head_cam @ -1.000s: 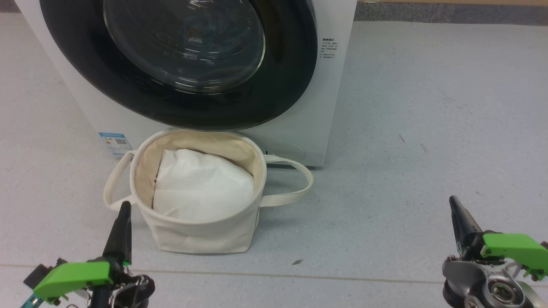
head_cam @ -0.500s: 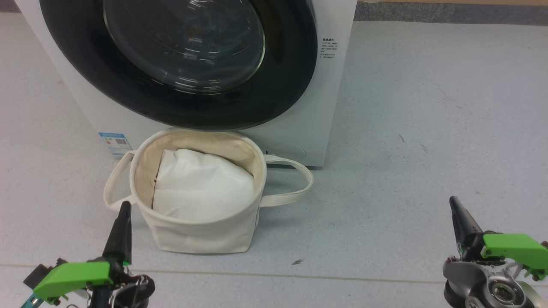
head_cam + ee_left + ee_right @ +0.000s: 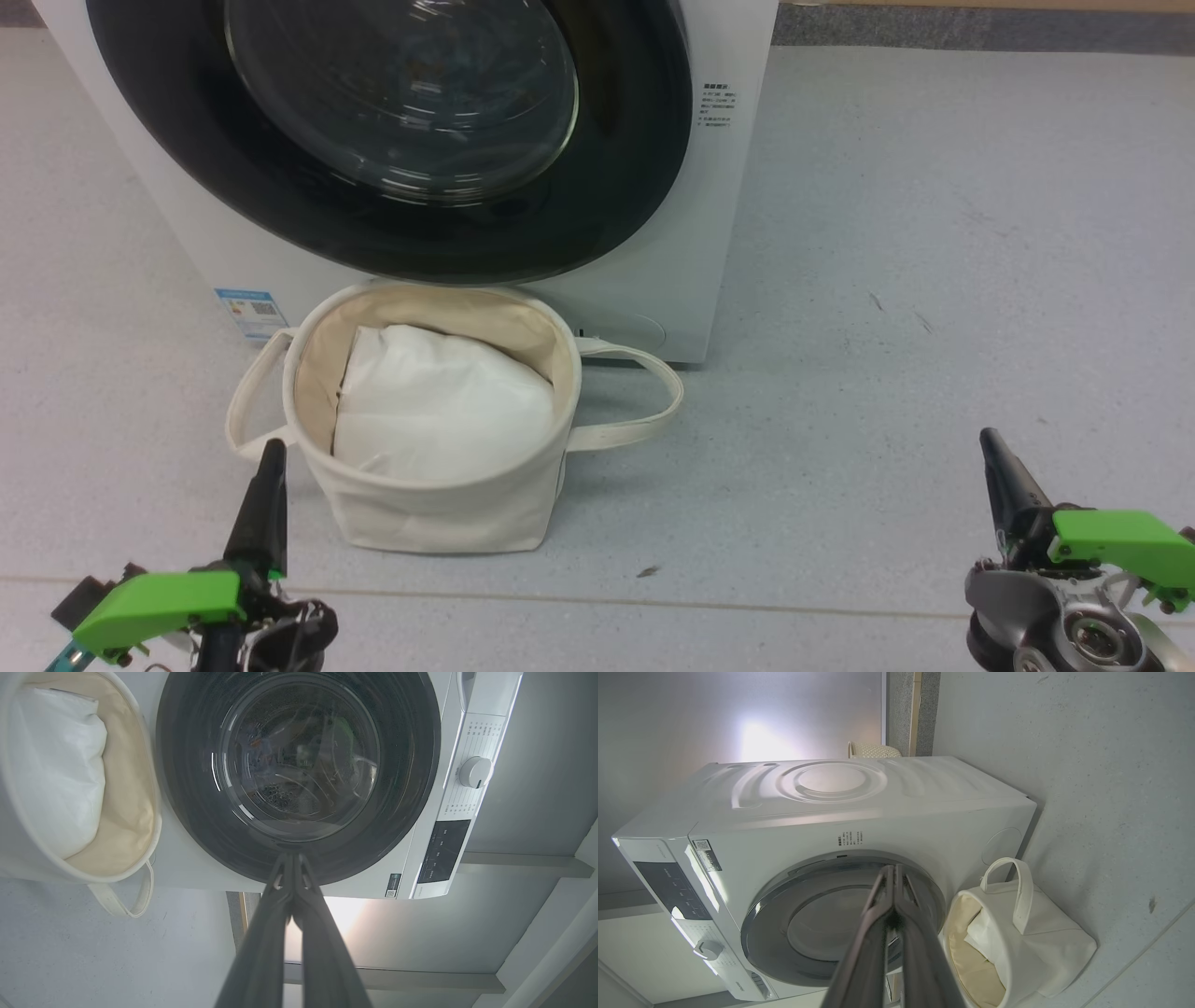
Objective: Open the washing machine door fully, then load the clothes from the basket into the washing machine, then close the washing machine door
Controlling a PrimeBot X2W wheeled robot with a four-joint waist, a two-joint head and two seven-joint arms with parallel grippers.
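The washing machine (image 3: pixel 719 233) stands ahead of me with its door (image 3: pixel 187 168) shut flat against the front. Through the door's glass (image 3: pixel 299 760) I make out dim blue fabric with orange specks, apparently the clothes (image 3: pixel 261 749), inside the drum. The cream basket (image 3: pixel 429 513) sits on the floor against the machine's front, holding a plain white liner cloth (image 3: pixel 439 401). My left gripper (image 3: pixel 272 448) hovers shut and empty just left of the basket. My right gripper (image 3: pixel 988 437) is shut and empty, far to the right over bare floor. Both wrist views show fingers pressed together, pointing toward the door (image 3: pixel 775 933).
Grey speckled floor (image 3: pixel 934 233) spreads to the right of the machine, with a seam line near me. The basket's loop handles (image 3: pixel 653 401) stick out on both sides. The machine's dial (image 3: pixel 475 772) and dark control panel (image 3: pixel 441 849) sit at its top. A woven container (image 3: pixel 871 750) stands behind it.
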